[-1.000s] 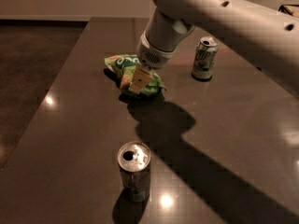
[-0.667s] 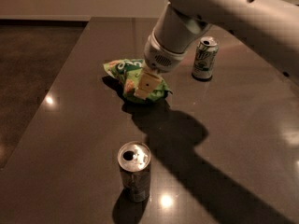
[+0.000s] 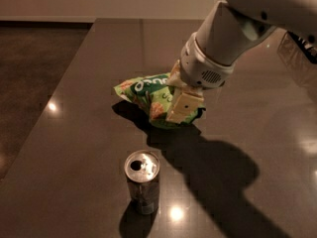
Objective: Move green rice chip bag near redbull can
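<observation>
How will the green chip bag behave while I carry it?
The green rice chip bag looks crinkly and floppy, so it will probably sag from the hand pinching one end. Puffy, so likely light; set down near the redbull can, it should slide, not roll.

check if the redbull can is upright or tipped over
Upright: the can stands on its base, silver top and tab hole facing up. The gripper grips the bag behind it.

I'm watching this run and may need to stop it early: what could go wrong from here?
1. The gripper seems to hold the green rice chip bag by one end only, so the crinkly bag could slip out.
2. The redbull can is slim and stands upright, just in front of the bag. The bag's loose end or the arm could tip it when the bag is set down.
</observation>
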{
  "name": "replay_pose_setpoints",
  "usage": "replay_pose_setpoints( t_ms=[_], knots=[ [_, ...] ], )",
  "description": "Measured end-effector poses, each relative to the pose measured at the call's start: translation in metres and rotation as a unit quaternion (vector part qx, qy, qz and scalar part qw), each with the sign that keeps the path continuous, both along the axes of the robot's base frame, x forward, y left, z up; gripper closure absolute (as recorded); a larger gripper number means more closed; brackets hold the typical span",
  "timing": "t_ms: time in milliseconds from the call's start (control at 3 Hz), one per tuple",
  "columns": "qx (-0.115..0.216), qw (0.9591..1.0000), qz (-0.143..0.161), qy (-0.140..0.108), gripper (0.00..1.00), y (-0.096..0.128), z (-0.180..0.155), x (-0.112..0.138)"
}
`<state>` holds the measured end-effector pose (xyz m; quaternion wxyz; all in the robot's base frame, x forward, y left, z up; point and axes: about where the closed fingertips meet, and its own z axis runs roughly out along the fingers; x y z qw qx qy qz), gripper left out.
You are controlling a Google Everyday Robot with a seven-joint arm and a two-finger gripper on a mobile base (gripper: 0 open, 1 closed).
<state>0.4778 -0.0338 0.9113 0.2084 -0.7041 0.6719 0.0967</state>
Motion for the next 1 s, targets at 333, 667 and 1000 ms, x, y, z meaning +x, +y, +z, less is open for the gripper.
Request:
replay_pose_setpoints(
  t_ms=[333,667,1000],
  knots=[
    [0.000,0.9987,0.051,0.002,1.00,-0.021,-0.001,-0.023],
    [0.003,0.9942,0.107,0.004,1.00,-0.034,-0.003,-0.043],
    [0.006,0.9894,0.145,0.009,1.00,-0.041,-0.007,-0.062]
  ],
)
